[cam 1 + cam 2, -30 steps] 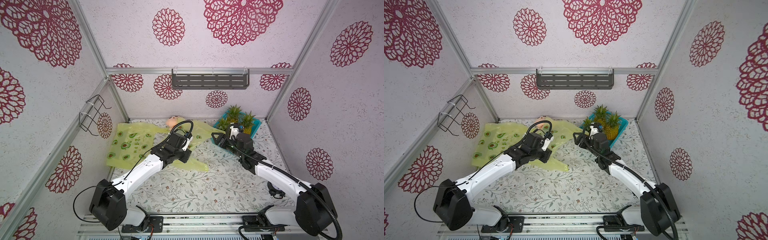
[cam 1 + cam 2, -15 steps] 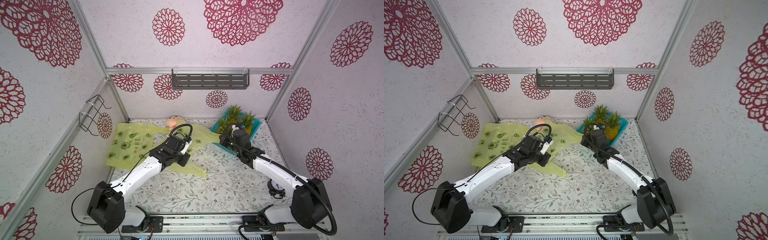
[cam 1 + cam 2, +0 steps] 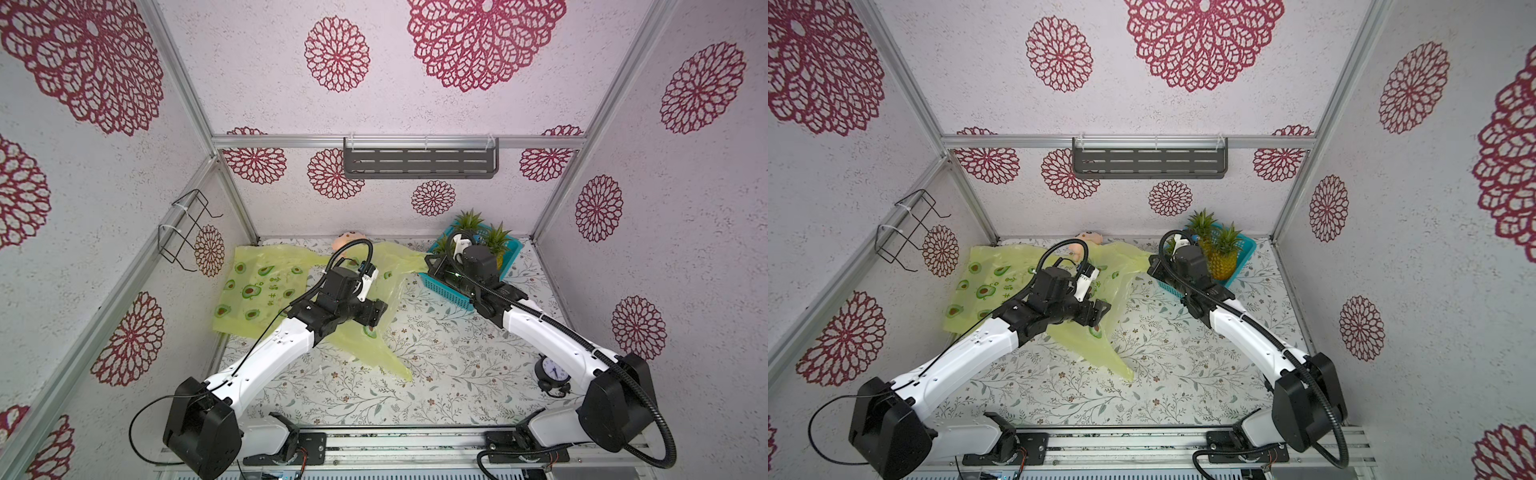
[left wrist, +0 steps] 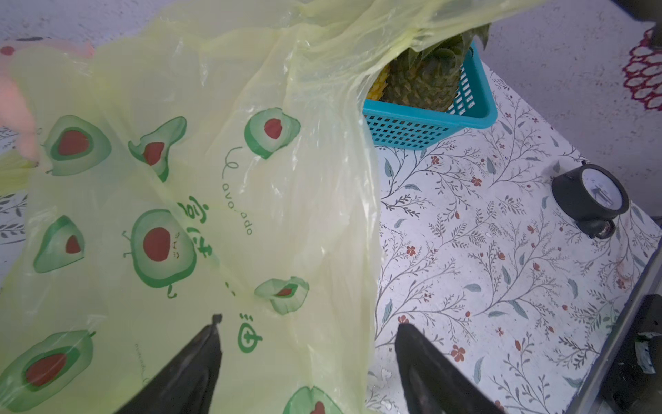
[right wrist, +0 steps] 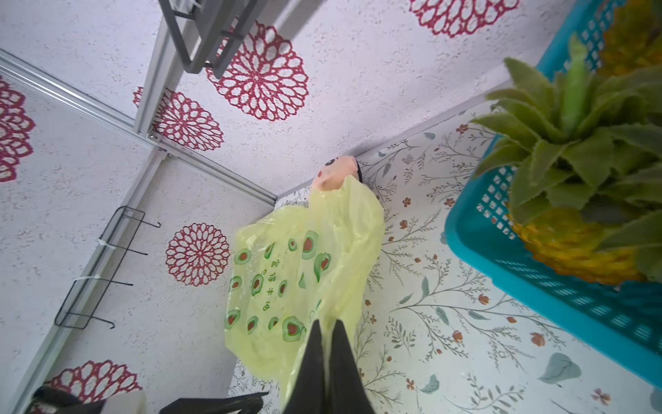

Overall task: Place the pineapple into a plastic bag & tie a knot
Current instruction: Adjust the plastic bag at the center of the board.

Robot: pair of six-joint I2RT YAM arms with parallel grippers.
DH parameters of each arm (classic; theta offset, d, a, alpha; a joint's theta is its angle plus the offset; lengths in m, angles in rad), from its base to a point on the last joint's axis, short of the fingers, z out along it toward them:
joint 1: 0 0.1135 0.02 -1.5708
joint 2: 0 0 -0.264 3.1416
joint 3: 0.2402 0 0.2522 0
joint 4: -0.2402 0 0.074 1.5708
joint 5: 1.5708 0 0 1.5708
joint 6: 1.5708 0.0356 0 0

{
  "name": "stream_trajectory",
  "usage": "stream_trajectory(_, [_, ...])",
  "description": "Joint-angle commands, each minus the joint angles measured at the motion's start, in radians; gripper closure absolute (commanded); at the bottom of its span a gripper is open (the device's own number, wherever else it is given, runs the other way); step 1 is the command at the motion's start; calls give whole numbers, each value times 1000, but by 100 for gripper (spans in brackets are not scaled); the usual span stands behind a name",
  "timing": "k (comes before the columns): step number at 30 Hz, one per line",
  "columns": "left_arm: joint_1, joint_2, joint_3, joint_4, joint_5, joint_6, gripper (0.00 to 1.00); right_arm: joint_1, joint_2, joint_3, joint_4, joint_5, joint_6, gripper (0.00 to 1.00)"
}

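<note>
With the pineapple (image 4: 422,82) standing in the blue basket (image 4: 412,129), the right pincer (image 5: 326,324), clamped on an edge of the bag (image 5: 286,269) beside that basket, should lift gently while the open left pincer (image 4: 308,321) takes the opposite edge.

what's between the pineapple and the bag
The pineapples stand inside the blue basket, so its wall separates them from the plastic bag. The right gripper, shut on the bag's edge, sits beside that wall; the left gripper is open over the bag.
</note>
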Motion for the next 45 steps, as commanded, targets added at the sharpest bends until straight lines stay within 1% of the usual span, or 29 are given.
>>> stream_trajectory(1, [-7,74,55,44,-34,-28,21,8,7,43,38,-19,30,100])
stream_trajectory(4, [-10,121,94,15,-25,-32,22,11,14,61,19,-8,32,100])
stream_trajectory(7, [-19,145,96,46,-33,-53,19,12,19,71,6,-1,33,100])
stream_trajectory(10, [-27,169,102,55,-73,-86,19,12,26,72,-10,19,45,100])
stream_trajectory(12, [-43,179,99,63,-155,-105,22,12,28,72,-18,32,53,100])
stream_trajectory(14, [-51,190,105,56,-184,-107,23,12,34,73,-24,42,59,100])
stream_trajectory(18, [-87,202,116,66,-218,-96,14,14,48,79,-36,45,64,100])
stream_trajectory(21, [-105,203,117,83,-258,-90,12,15,52,75,-37,48,68,100])
stream_trajectory(22, [-106,207,119,82,-264,-90,13,15,51,74,-35,49,70,100])
stream_trajectory(24, [-111,224,130,69,-311,-96,15,15,51,72,-38,52,69,100])
stream_trajectory(27, [-114,263,163,8,-362,-101,21,15,48,72,-41,56,71,100])
stream_trajectory(32, [-119,295,169,-35,-373,-107,25,14,42,72,-46,67,70,100])
stream_trajectory(34, [-120,294,159,-40,-380,-113,30,14,41,73,-53,76,71,100])
stream_trajectory(35, [-120,288,152,-43,-386,-116,36,14,41,72,-55,81,69,100])
stream_trajectory(37, [-120,273,138,-45,-404,-119,52,13,42,67,-64,95,69,100])
stream_trajectory(39, [-120,253,124,-50,-414,-118,71,8,46,63,-72,103,63,100])
stream_trajectory(42, [-118,212,108,-55,-409,-108,95,0,60,59,-90,122,37,100])
stream_trajectory(43, [-116,201,101,-56,-405,-102,100,-5,65,58,-89,119,20,100])
stream_trajectory(44, [-112,187,96,-60,-401,-98,100,-11,71,65,-92,106,-16,100])
stream_trajectory(45, [-106,174,94,-68,-389,-97,100,-21,83,86,-106,79,-68,91])
